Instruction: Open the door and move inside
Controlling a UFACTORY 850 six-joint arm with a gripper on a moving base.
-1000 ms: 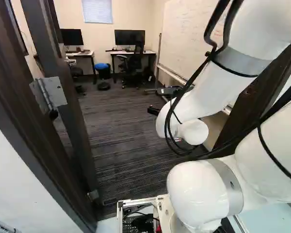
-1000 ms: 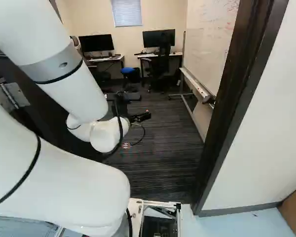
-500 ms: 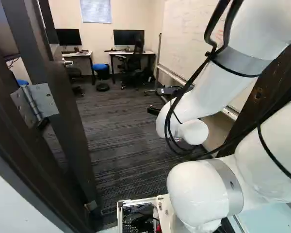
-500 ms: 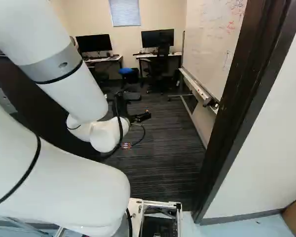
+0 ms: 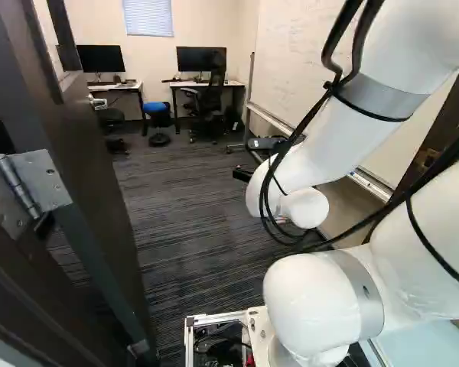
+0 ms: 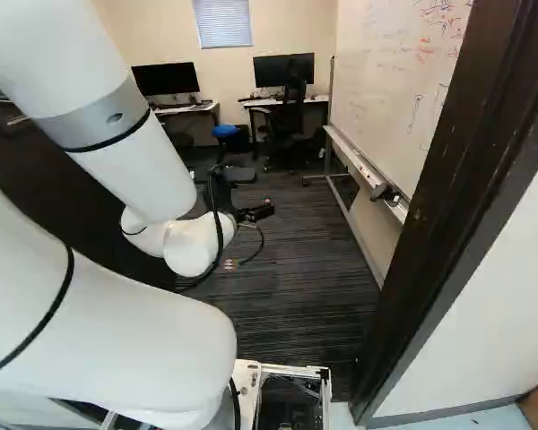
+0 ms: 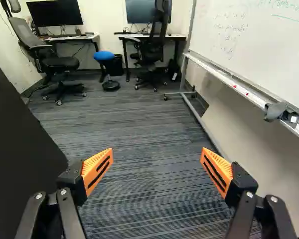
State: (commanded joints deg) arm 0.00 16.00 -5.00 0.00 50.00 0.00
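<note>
The dark door (image 5: 92, 153) stands swung inward at the left of the left base view, its metal hinge (image 5: 30, 187) near the camera and its lever handle (image 5: 98, 102) on the far part. My gripper (image 6: 258, 212) reaches past the doorway into the room, touching nothing. In the wrist view the gripper (image 7: 157, 167) has its two orange-padded fingers wide apart with only carpet beyond them. The door (image 7: 20, 149) fills the area beside one finger. The dark door frame (image 6: 430, 215) rises at the right of the right base view.
A whiteboard (image 7: 254, 45) on a wheeled stand (image 7: 204, 122) lines one side of the room. Desks (image 5: 206, 83), office chairs (image 7: 57, 62) and a blue stool (image 7: 105, 57) stand at the far wall. A white wall (image 6: 493, 305) flanks the frame.
The base has moved forward into the doorway: hinge and frame slide outward and nearer, and the desks shift slightly leftward. The arm keeps its pose against its lowest joint.
</note>
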